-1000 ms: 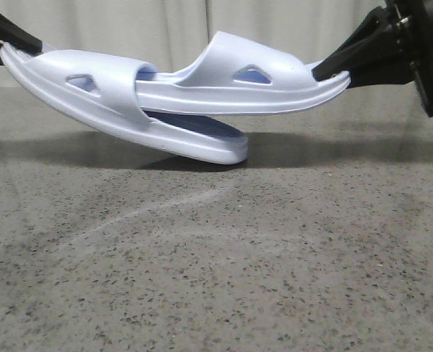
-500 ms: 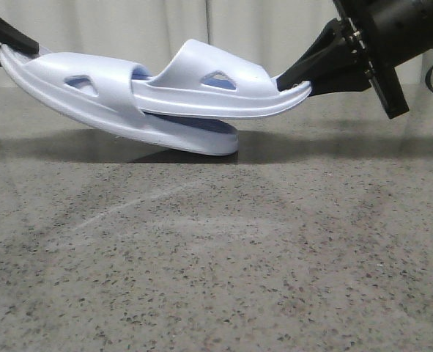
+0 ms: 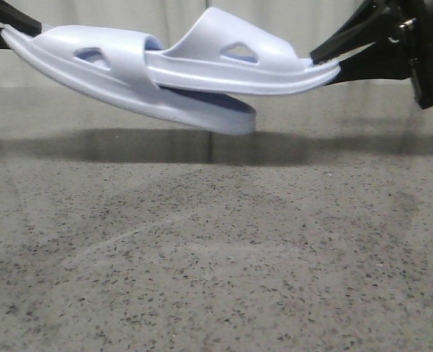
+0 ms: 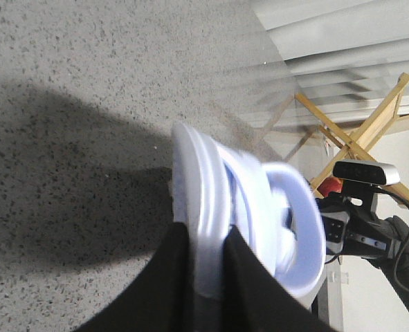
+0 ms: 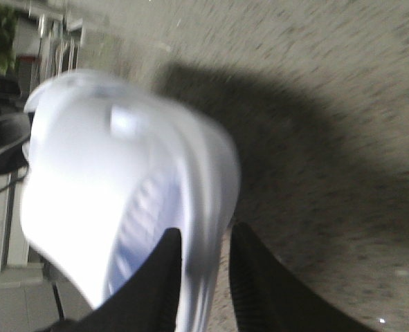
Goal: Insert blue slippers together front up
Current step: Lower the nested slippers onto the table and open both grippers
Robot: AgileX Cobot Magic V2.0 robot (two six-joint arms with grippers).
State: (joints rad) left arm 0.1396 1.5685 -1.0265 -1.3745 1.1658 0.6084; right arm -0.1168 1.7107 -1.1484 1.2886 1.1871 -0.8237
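Note:
Two pale blue slippers hang nested in the air above the table in the front view. The left slipper point(image 3: 194, 110) slopes down to the right. The heel of the right slipper point(image 3: 238, 77) passes under the left slipper's strap point(image 3: 117, 51). My left gripper point(image 3: 11, 31) is shut on the left slipper's toe at the upper left; the left wrist view point(image 4: 204, 242) shows the sole point(image 4: 204, 187) pinched between the fingers. My right gripper point(image 3: 322, 67) is shut on the right slipper's toe, which also shows in the right wrist view point(image 5: 204, 242), blurred.
A speckled grey tabletop point(image 3: 216, 257) lies below, with the slippers' shadow on it at the back. Pale curtains hang behind. A wooden frame point(image 4: 370, 131) stands beyond the table's far side in the left wrist view.
Both slippers have risen; the left slipper's heel, which rested on the table, now hangs above it. My right gripper moved up and to the right again.

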